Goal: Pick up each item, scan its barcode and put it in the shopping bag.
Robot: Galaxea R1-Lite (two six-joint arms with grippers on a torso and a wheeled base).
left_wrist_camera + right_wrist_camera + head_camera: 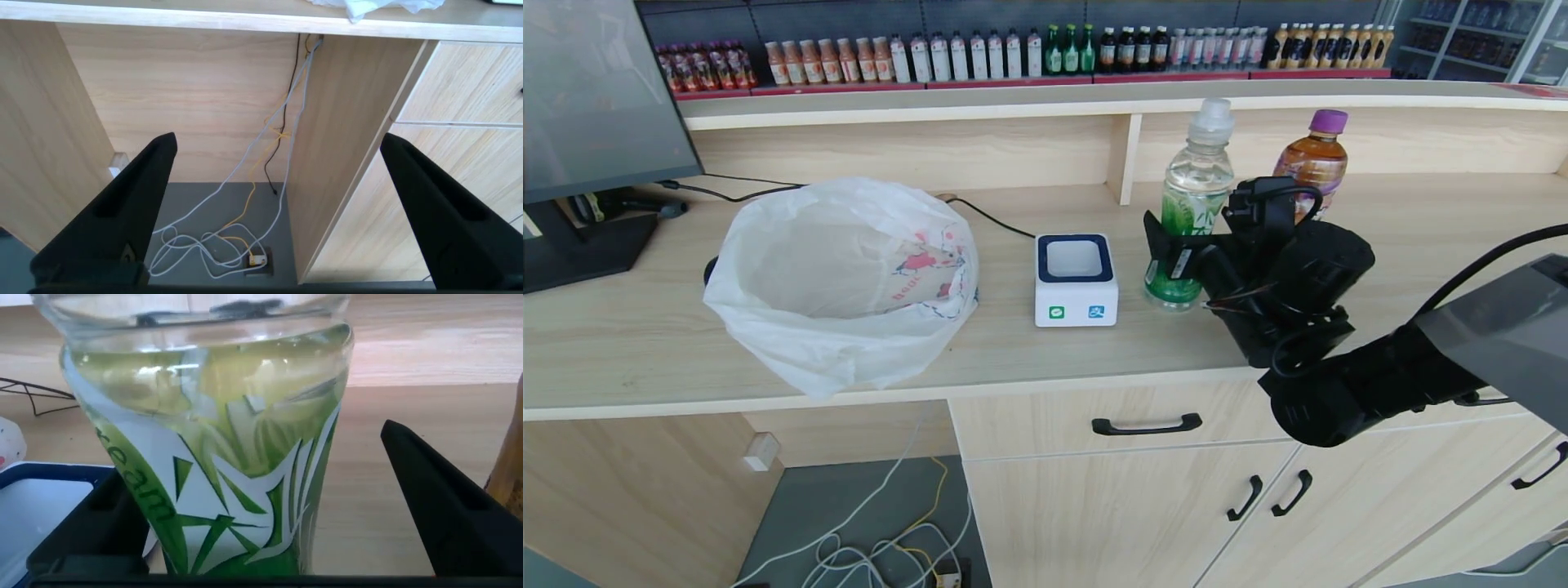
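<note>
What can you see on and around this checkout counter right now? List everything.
shopping bag: one, white plastic, open, left part of the counter
scanner: one, white with a dark blue rim, between the bag and the bottles
clear bottle: one, green label, just right of the scanner
tea bottle: one, brown, purple cap, behind and right of the clear bottle
monitor: one, dark, far left
shelf bottles: many, mixed colours, back shelf
cables: several, white and yellow, under the counter
counter: one, light wood
right gripper: black, open, fingers either side of the clear bottle
left gripper: black, open, below counter level
</note>
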